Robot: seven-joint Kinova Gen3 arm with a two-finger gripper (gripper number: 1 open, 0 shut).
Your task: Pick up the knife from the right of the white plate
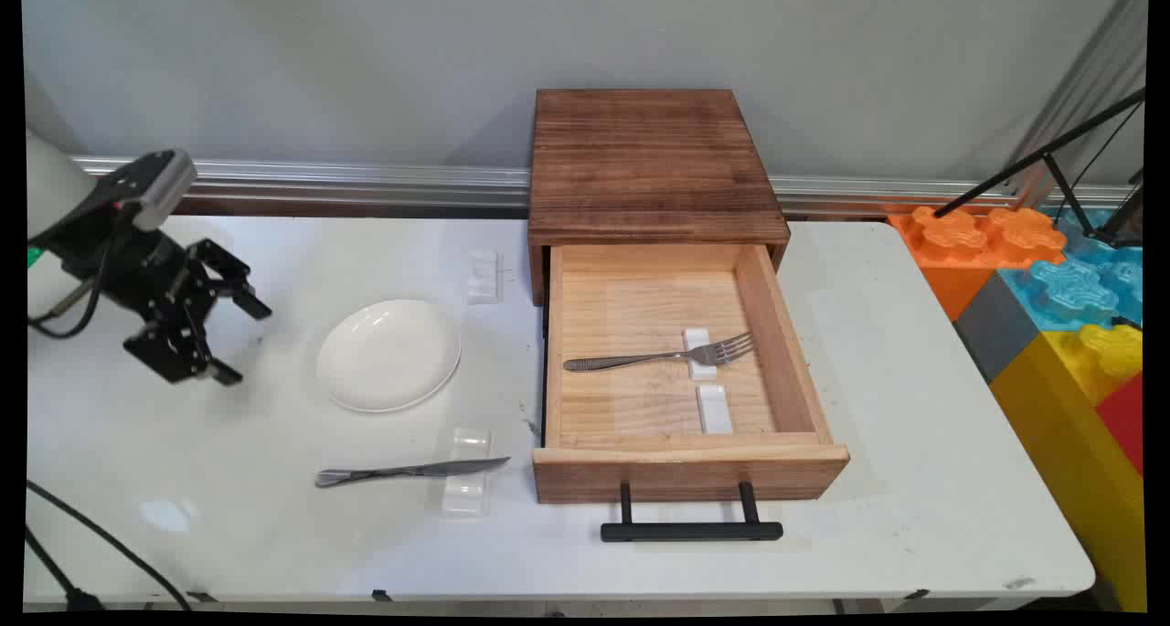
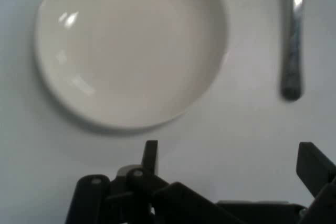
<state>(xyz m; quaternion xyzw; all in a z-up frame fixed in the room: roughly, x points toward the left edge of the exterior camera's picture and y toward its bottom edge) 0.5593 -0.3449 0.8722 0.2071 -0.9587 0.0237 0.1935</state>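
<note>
At the far left the end effector [image 1: 224, 343] hangs over the white counter [image 1: 914, 407] with its fingers spread apart and nothing between them; the hand view confirms this, one fingertip [image 2: 150, 156] and the other at the picture's right edge standing wide of each other above bare surface. Just to its right, near but not touching, lies the white plate [image 1: 388, 354], empty. Ahead of the plate, toward the counter's near side, a knife [image 1: 407, 471] rests with its blade propped on a small clear rest [image 1: 466, 480]; a second clear rest [image 1: 484, 276] sits unused behind the plate, close to the wooden box [image 1: 654, 164]. Right of these, the box's drawer [image 1: 781, 334] is pulled fully out, its black handle [image 1: 692, 530] toward the near edge. Inside it a fork [image 1: 658, 358] lies across one white rest [image 1: 700, 344], and a second white rest [image 1: 715, 408] beside it holds nothing. As things stand, the fork is stowed, the knife remains outside on the counter, and the drawer is open. At the far right, coloured block shapes [image 1: 1051, 279] stand beyond the counter's end.
</note>
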